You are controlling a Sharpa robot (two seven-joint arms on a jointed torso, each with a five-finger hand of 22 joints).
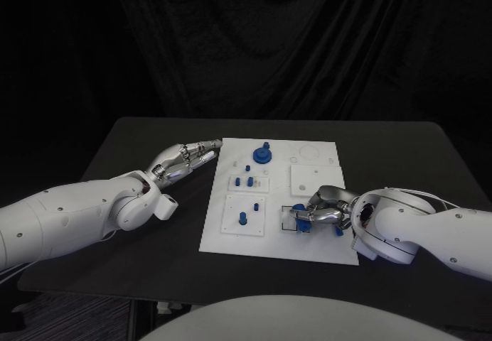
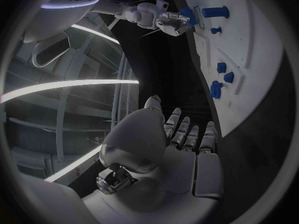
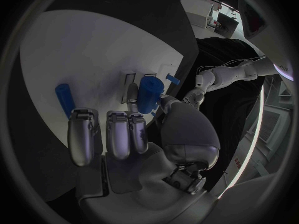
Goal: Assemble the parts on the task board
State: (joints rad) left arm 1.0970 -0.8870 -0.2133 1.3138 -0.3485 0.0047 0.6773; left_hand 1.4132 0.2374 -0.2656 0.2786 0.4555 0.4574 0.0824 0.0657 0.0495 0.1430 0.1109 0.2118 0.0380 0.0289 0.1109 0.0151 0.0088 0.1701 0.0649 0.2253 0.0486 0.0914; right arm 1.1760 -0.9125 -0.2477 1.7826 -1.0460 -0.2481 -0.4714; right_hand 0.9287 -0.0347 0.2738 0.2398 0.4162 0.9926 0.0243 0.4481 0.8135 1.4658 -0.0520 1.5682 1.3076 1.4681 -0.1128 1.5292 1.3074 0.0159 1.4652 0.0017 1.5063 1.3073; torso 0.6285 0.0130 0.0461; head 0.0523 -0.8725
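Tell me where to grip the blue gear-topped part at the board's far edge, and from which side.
Grip the blue gear-topped part by its low round hub above the wide round base, coming down from above. It stands upright on the task board with open space around it, nearest the left robot hand, which holds nothing.

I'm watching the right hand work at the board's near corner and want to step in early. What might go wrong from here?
The right hand pinches a blue cylinder by its side, so it may tilt or slip while being seated. The task board looks unclamped, so pressing near its edge might shift it. The left hand hovers off the board, giving no bracing.
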